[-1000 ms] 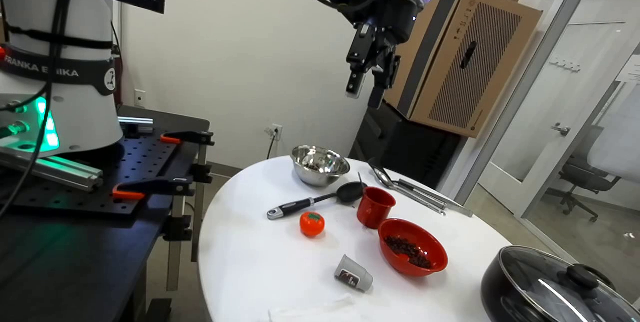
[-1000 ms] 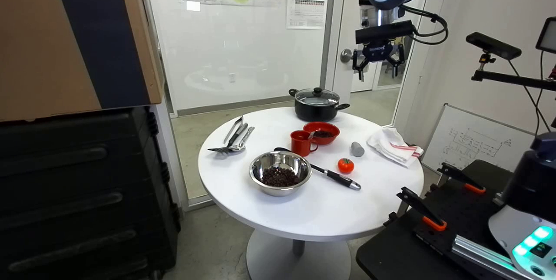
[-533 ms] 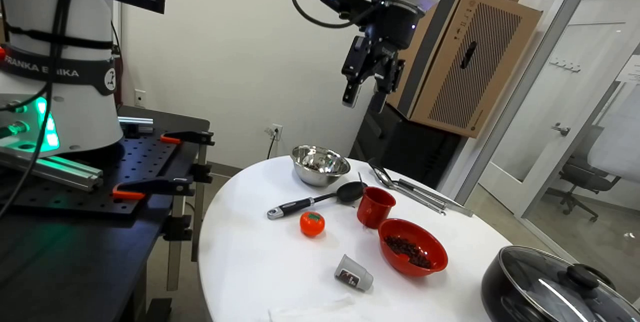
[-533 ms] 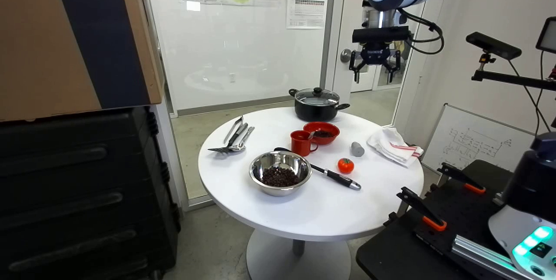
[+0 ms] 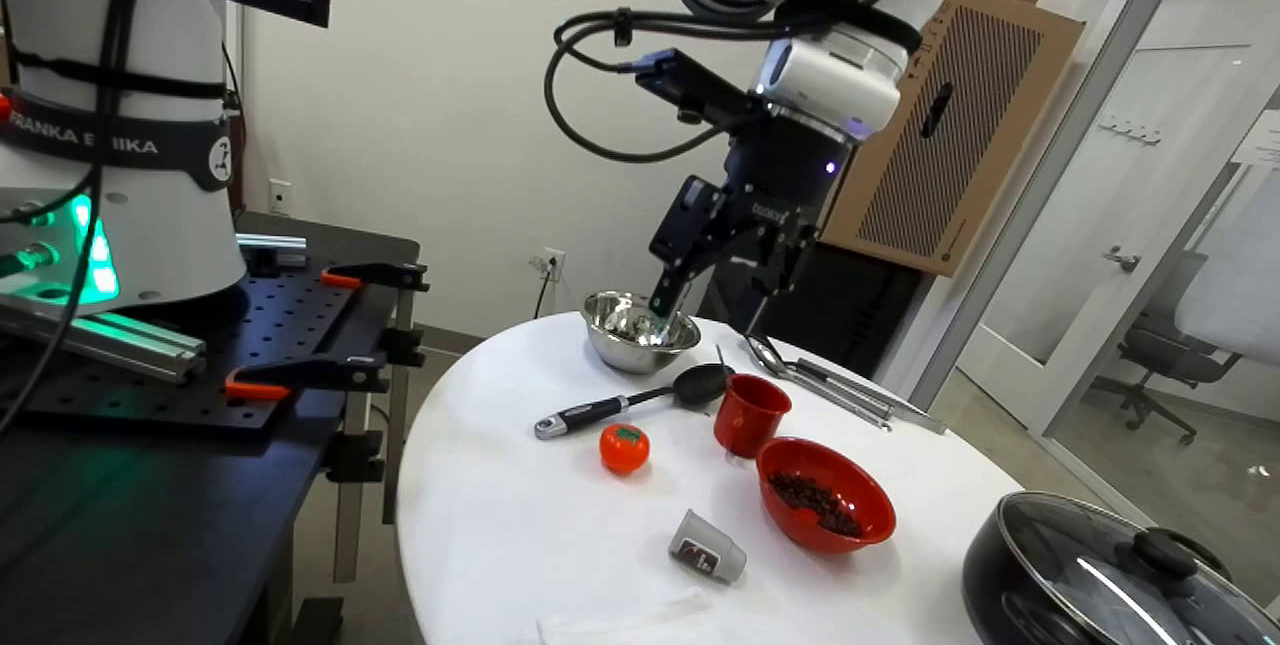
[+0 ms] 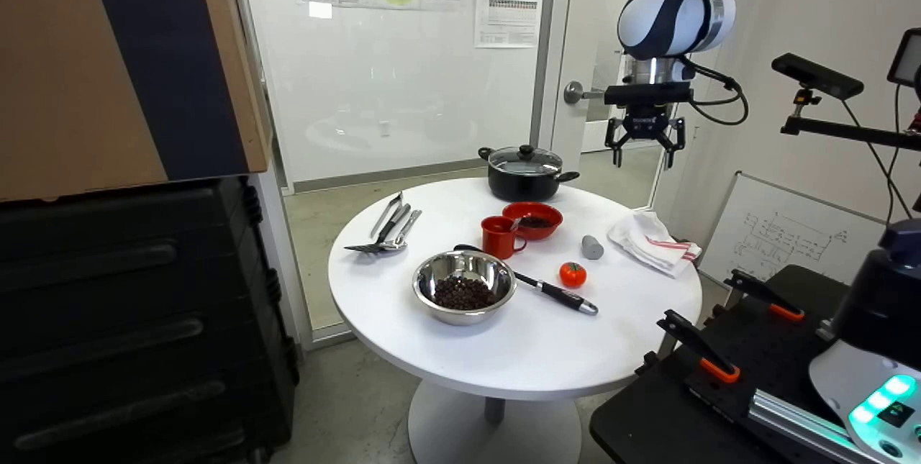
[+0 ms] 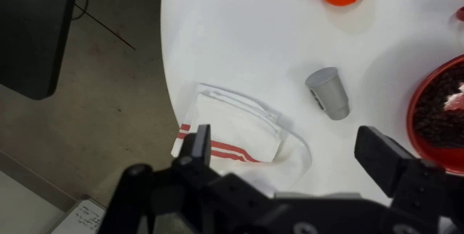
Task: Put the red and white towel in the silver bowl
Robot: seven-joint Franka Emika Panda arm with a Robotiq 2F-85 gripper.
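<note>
The white towel with red stripes lies folded at the table's edge. It shows in the wrist view, and only its pale edge shows in an exterior view. The silver bowl stands on the table across from the towel with dark bean-like bits in it. It also shows in an exterior view and is out of the wrist view. My gripper is open and empty, in the air above the towel side of the table. In the wrist view its open fingers frame part of the towel.
A grey cup lies on its side beside the towel. A tomato, a black spoon, a red mug, a red bowl with dark bits, a lidded pot and metal utensils also stand or lie on the table.
My gripper has come down and, over the last half second, moved toward the towel side. It stays open. The towel, bowl and other objects have not moved.
</note>
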